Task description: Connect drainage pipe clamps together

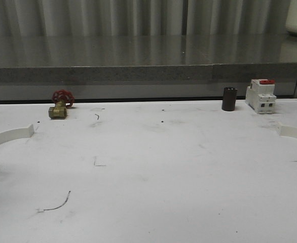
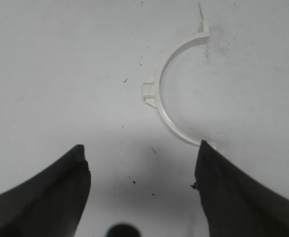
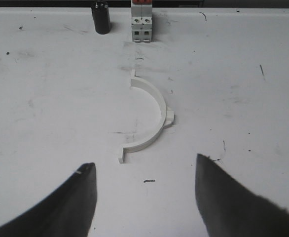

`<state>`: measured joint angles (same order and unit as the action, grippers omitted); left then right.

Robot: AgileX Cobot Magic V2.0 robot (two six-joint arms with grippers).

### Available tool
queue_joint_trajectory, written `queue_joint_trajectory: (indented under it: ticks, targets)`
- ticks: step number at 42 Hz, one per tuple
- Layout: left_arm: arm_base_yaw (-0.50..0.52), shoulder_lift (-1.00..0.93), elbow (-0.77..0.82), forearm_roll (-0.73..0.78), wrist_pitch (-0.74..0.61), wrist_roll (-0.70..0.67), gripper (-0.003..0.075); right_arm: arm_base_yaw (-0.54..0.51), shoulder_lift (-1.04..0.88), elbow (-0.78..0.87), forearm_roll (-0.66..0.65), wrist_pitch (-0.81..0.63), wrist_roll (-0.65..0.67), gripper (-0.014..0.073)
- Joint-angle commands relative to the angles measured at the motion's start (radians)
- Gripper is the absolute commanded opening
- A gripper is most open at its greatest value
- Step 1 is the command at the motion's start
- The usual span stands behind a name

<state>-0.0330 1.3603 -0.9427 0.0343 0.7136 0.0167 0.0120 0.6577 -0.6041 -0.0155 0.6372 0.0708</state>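
Observation:
Two white half-ring drainage pipe clamps lie flat on the white table, far apart. One clamp [image 1: 9,136] rests at the far left edge of the front view, and shows whole as the left clamp [image 2: 166,94] in the left wrist view. My left gripper [image 2: 142,153] hovers open above the table, just short of it, one fingertip [image 2: 206,153] overlapping the clamp's near end. The other clamp [image 1: 295,132] lies at the far right edge, shown as the right clamp [image 3: 152,116] in the right wrist view. My right gripper [image 3: 144,165] is open, empty, just short of it.
Along the table's back edge stand a brass valve with a red handle [image 1: 61,105], a small dark cylinder [image 1: 229,98] and a white breaker with a red top [image 1: 260,95]. Behind them runs a grey ledge [image 1: 138,73]. Scuff marks dot the table.

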Motion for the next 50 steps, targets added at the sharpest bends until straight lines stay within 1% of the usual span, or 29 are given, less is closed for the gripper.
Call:
queue_joint_trajectory:
  ticks: [1, 9, 20, 28, 32, 36, 38, 45, 50]
  targets:
    - [-0.006, 0.052, -0.066, -0.003, -0.045, -0.003, 0.0447, -0.002, 0.003, -0.028, -0.008, -0.059, -0.008, 0.0468]
    - [-0.006, 0.200, -0.123, -0.005, -0.054, -0.003, 0.0447, -0.002, 0.003, -0.028, -0.008, -0.059, -0.008, 0.0468]
    - [-0.006, 0.364, -0.192, -0.044, -0.063, -0.003, 0.0447, -0.002, 0.003, -0.028, -0.008, -0.059, -0.008, 0.0468]
    - [-0.006, 0.456, -0.240, -0.048, -0.065, -0.003, 0.0446, -0.002, 0.003, -0.028, -0.008, -0.059, -0.008, 0.0468]
    - [-0.006, 0.490, -0.259, -0.071, -0.067, -0.003, 0.0428, -0.002, 0.003, -0.028, -0.008, -0.059, -0.008, 0.0468]
    - [-0.006, 0.516, -0.274, -0.073, -0.067, -0.003, 0.0395, -0.002, 0.003, -0.028, -0.008, -0.059, -0.008, 0.0468]
    - [-0.006, 0.524, -0.278, -0.073, -0.063, -0.003, 0.0365, -0.002, 0.003, -0.028, -0.008, -0.059, -0.008, 0.0468]
    - [-0.006, 0.526, -0.278, -0.073, -0.064, -0.003, 0.0223, -0.002, 0.003, -0.028, -0.008, -0.059, -0.008, 0.0468]
    - [-0.006, 0.526, -0.278, -0.073, -0.053, -0.003, 0.0146, -0.002, 0.003, -0.028, -0.008, -0.059, -0.008, 0.0468]
